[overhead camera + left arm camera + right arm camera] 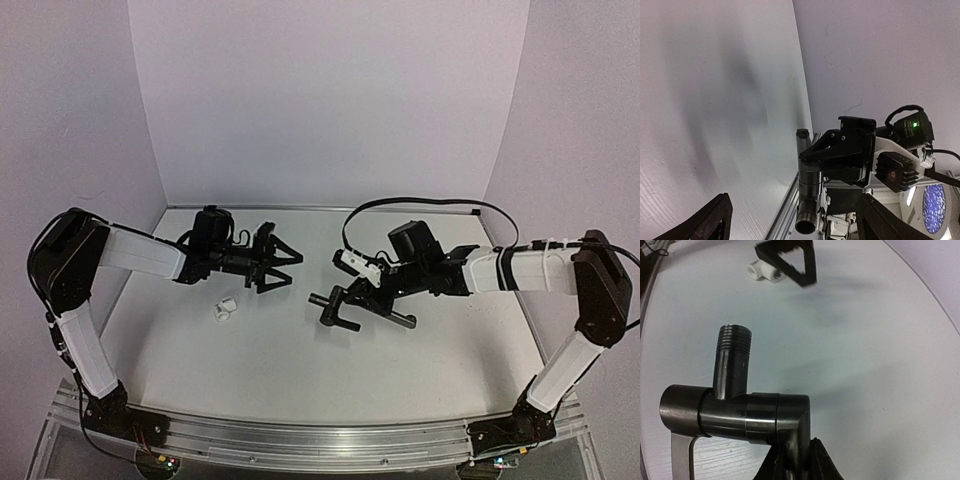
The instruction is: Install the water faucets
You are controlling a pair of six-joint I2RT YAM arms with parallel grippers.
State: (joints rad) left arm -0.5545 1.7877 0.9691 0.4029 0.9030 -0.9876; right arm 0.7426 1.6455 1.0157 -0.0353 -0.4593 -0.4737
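Observation:
The black metal faucet (335, 306) is held just over the white table at mid-right, its thin rod running right. My right gripper (364, 292) is shut on it. In the right wrist view the fingertips (822, 462) pinch the faucet (740, 410) below its elbow, and the threaded stub (734, 340) points away. The white plastic fitting (224, 309) lies on the table at mid-left, small at the top of the right wrist view (765, 271). My left gripper (276, 259) hovers open above and right of it, facing the faucet (812, 185) with nothing between its fingers (705, 225).
White walls close the table's back and sides. An aluminium rail (320, 435) runs along the near edge. A black cable (400, 203) loops over the right arm near the back wall. The left gripper's fingers (795, 260) show at the top of the right wrist view.

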